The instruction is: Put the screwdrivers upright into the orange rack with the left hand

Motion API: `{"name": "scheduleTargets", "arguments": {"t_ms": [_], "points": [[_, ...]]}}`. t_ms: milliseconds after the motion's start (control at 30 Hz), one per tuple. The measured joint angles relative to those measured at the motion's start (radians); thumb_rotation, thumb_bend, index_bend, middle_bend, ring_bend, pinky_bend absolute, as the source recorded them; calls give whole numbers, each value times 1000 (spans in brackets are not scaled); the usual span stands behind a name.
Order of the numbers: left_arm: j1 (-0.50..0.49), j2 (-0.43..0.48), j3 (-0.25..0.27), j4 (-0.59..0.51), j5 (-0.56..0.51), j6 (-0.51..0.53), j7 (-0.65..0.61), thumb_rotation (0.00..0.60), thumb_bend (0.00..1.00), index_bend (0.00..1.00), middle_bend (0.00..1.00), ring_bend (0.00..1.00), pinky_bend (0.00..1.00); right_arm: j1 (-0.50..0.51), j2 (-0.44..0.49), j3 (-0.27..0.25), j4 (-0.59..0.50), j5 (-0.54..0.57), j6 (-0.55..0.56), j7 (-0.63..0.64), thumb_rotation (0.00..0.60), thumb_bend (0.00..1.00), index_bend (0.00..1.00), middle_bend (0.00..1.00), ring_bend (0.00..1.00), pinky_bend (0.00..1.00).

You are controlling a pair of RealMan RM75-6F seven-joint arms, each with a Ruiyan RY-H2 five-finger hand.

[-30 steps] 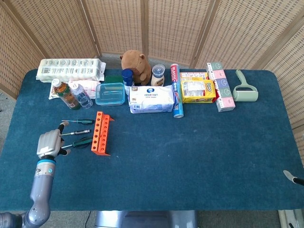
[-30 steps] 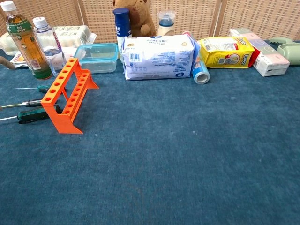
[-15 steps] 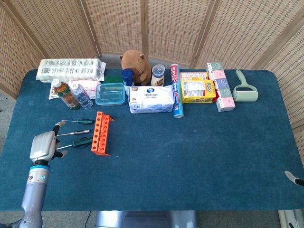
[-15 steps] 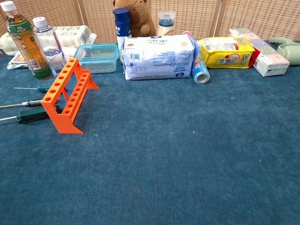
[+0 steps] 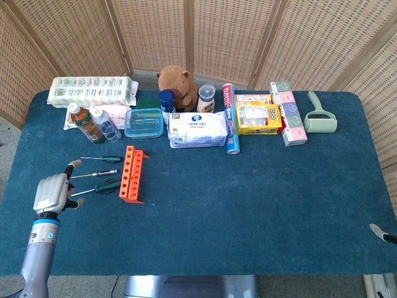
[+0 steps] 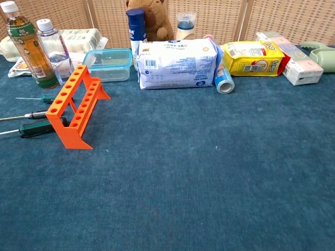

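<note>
While screwdrivers [image 5: 99, 185] lie flat, left hand [image 5: 49, 194] hovers beside.

Woven wicker folding screen [image 5: 192, 34] behind a table [image 5: 260, 205] with dark blue felt covering.

Head view looks down; chest view low, sharing orange rack [image 5: 131, 174].
</note>
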Motion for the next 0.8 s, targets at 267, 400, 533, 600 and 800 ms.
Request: {"name": "scheduleTargets", "arguments": {"t_ms": [267,400,533,600,800], "points": [[8,7,34,-1,28,-23,-3,600,164,148,1000,961,1000,5,-6,-2,-4,0,-5,-20,600,0,29,0,0,0],[-11,-23,39,32,4,-54,19,600,165,148,1000,961,1000,10,-12,-8,-9,-7,-12,-38,600,0,29,0,0,0],[-35,-70,28,74,-45,-68,45,600,164,148,1000,960,1000,14,-13,-10,-7,-6,-24,-33,600,0,29,0,0,0],[-50,-100,16,102,-81,-73,60,600,164,148,1000,960,1000,15,-12,-10,-4,-3,-28,-24,600,0,30,0,0,0],[-89,-196,-14,183,-180,-70,115,600,182,150,1000,961,1000,16,-5,-6,6,4,-34,7,600,0,31,0,0,0]]}}
